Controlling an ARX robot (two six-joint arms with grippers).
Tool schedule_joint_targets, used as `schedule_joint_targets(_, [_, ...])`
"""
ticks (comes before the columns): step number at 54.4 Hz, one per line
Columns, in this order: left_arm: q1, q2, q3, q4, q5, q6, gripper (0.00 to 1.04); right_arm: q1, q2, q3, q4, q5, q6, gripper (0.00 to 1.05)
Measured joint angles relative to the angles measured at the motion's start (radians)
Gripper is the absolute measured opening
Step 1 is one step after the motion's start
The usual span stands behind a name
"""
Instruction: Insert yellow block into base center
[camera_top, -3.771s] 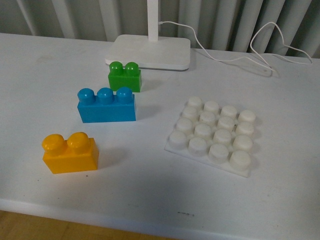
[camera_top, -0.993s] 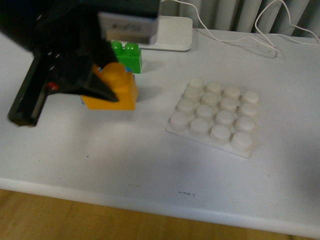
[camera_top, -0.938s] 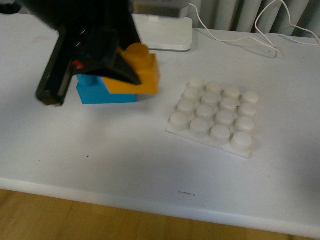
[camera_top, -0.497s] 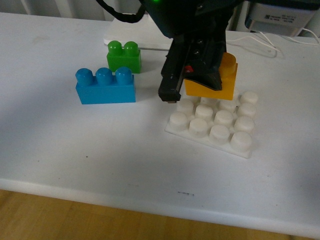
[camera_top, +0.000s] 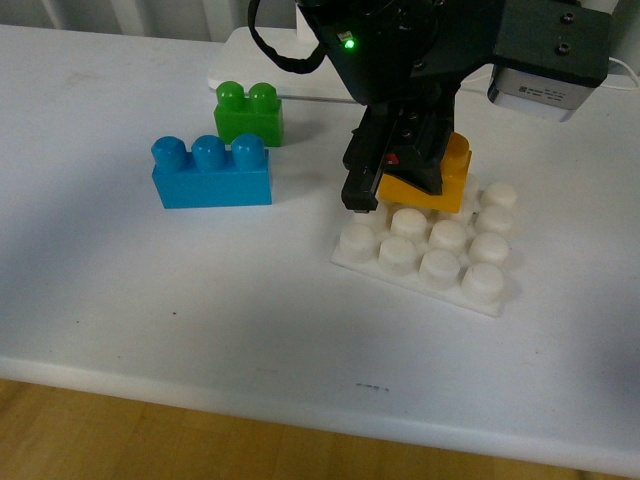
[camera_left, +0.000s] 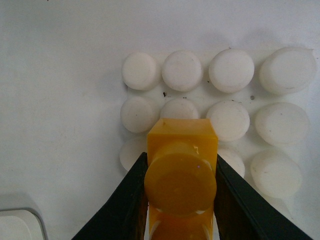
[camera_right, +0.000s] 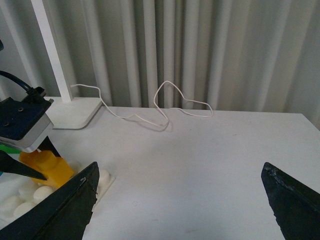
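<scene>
My left gripper (camera_top: 405, 185) is shut on the yellow block (camera_top: 442, 180) and holds it over the far rows of the white studded base (camera_top: 345, 262). In the left wrist view the yellow block (camera_left: 181, 175) sits between my two black fingers (camera_left: 127, 200), with the base's studs (camera_left: 227, 120) just beyond it. I cannot tell if the block touches the studs. My right gripper (camera_right: 180, 205) is open and empty above bare table. The right wrist view also shows the yellow block (camera_right: 47, 169) on the base (camera_right: 105, 180).
A blue three-stud brick (camera_top: 211, 175) and a green two-stud brick (camera_top: 249, 113) stand left of the base. A white lamp foot (camera_top: 225, 72) lies behind them, and a white cable (camera_right: 165, 107) trails across the back of the table.
My left gripper picked up the yellow block and carried it right, from the table's front left to above the base, then lowered it onto the far rows of studs.
</scene>
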Motion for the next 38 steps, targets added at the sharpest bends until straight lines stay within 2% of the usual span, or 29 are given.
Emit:
schedule_joint_targets(28, [-0.02, 0.059, 0.064, -0.02, 0.019, -0.007, 0.32, 0.0, 0.0, 0.0, 0.0, 0.0, 0.0, 0.95])
schedule_joint_targets(38, [-0.021, 0.066, 0.073, -0.035, -0.002, -0.007, 0.32, 0.0, 0.0, 0.0, 0.0, 0.0, 0.0, 0.95])
